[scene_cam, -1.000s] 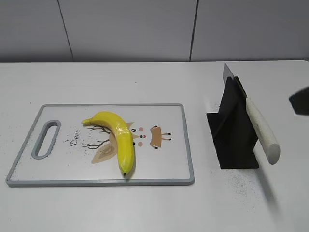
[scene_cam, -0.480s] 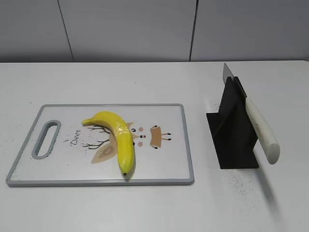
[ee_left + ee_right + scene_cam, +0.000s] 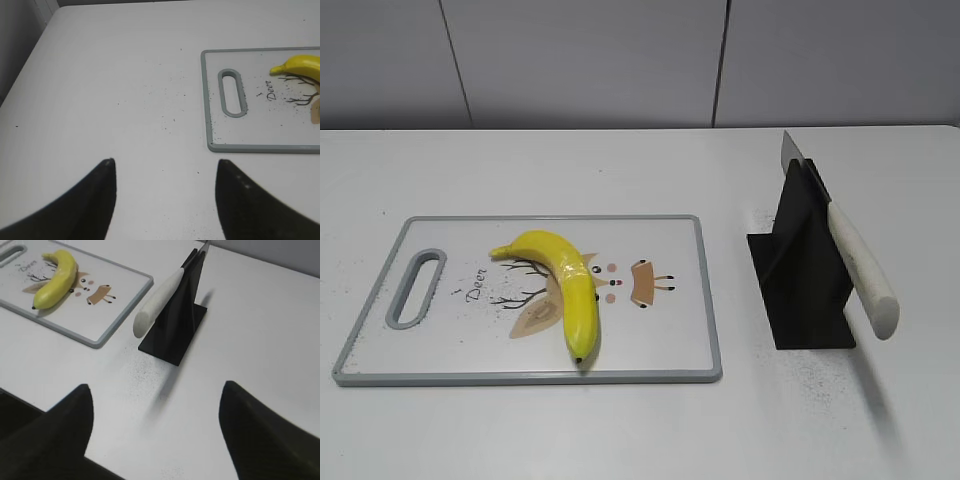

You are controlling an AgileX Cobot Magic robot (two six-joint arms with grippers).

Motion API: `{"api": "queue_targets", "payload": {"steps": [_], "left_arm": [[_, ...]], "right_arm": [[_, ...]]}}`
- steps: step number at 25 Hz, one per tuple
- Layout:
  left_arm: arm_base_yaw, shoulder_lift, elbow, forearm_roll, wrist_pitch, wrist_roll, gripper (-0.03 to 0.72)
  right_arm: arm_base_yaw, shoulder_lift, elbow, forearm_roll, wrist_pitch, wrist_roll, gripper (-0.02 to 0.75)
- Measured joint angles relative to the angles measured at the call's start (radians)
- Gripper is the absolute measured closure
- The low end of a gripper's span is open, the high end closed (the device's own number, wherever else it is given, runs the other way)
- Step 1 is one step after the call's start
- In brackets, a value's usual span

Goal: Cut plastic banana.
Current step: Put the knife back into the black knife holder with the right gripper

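Observation:
A yellow plastic banana [image 3: 565,285] lies on a white cutting board [image 3: 660,340] with a grey rim, left of centre. It also shows in the right wrist view [image 3: 56,279] and partly in the left wrist view [image 3: 300,66]. A knife with a white handle [image 3: 860,268] rests blade-up in a black stand [image 3: 800,275] at the right, also in the right wrist view [image 3: 160,302]. My left gripper [image 3: 165,167] is open and empty above bare table left of the board. My right gripper [image 3: 157,390] is open and empty, well short of the knife stand [image 3: 175,327]. Neither gripper shows in the exterior view.
The board [image 3: 215,100] has a slot handle [image 3: 415,288] at its left end and a deer drawing. The table is white with dark specks near the stand. A grey wall runs along the far edge.
A dark part of the right arm at the right edge of the exterior view one second ago has left the view. The banana, board and knife have not moved.

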Motion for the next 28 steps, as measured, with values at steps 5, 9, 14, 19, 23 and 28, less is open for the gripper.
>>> {"api": "queue_targets", "payload": {"steps": [5,9,14,19,23,28], "left_arm": [[0.000,0.000,0.000,0.000,-0.001,0.000,0.103],[0.000,0.000,0.000,0.000,-0.002,0.000,0.103],[0.000,0.000,0.000,0.000,-0.002,0.000,0.103],[0.000,0.000,0.000,0.000,-0.002,0.000,0.103],[0.000,0.000,0.000,0.000,-0.002,0.000,0.103],[0.000,0.000,0.000,0.000,-0.002,0.000,0.103]], "right_arm": [[-0.001,-0.025,0.000,0.004,0.004,-0.002,0.144],[-0.058,-0.025,0.000,0.006,0.004,-0.002,0.144],[-0.209,-0.025,0.000,0.007,0.004,-0.002,0.144],[-0.326,-0.025,0.000,0.007,0.004,-0.002,0.145],[-0.378,-0.025,0.000,0.007,0.004,-0.002,0.146],[-0.382,-0.025,0.000,0.007,0.004,-0.002,0.146]]}}
